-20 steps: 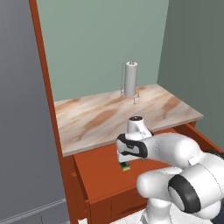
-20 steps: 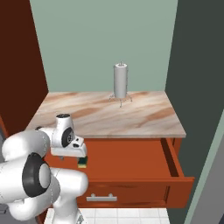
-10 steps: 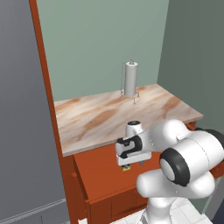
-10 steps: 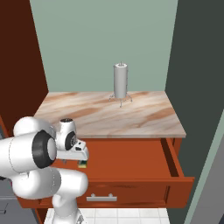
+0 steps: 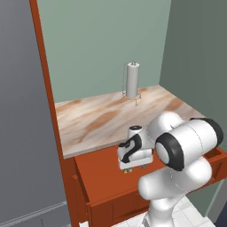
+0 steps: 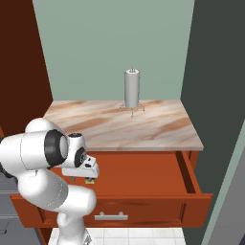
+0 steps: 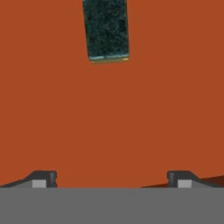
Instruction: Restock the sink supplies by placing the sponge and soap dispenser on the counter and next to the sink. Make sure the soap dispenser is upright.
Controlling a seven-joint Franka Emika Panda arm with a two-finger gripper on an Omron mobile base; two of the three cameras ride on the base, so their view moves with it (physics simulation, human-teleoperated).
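The sponge point(image 7: 106, 29), dark green on top with a thin yellow edge, lies flat on the red-brown floor of the open drawer point(image 6: 143, 173). My gripper point(image 7: 111, 179) hangs over that floor, pointing down. It is open and empty, with the sponge ahead of the fingertips point(image 7: 43, 178) and not between them. From the base cameras the hand sits low over the drawer's left part, gripper point(image 5: 128, 169) and gripper point(image 6: 89, 179) just above the sponge. Behind the drawer runs the marbled counter point(image 5: 102, 119). The soap dispenser and the sink are out of view.
A tall grey-white cylinder on a wire stand point(image 6: 131, 91) stands at the back of the counter. The drawer front point(image 6: 143, 210) juts out toward the base. A red-brown side panel point(image 5: 46, 88) and a grey wall bound the left; a dark wall bounds the right.
The arm's elbow has swung round and the hand has sunk a little lower over the drawer. The jaws stay open and the sponge has not moved.
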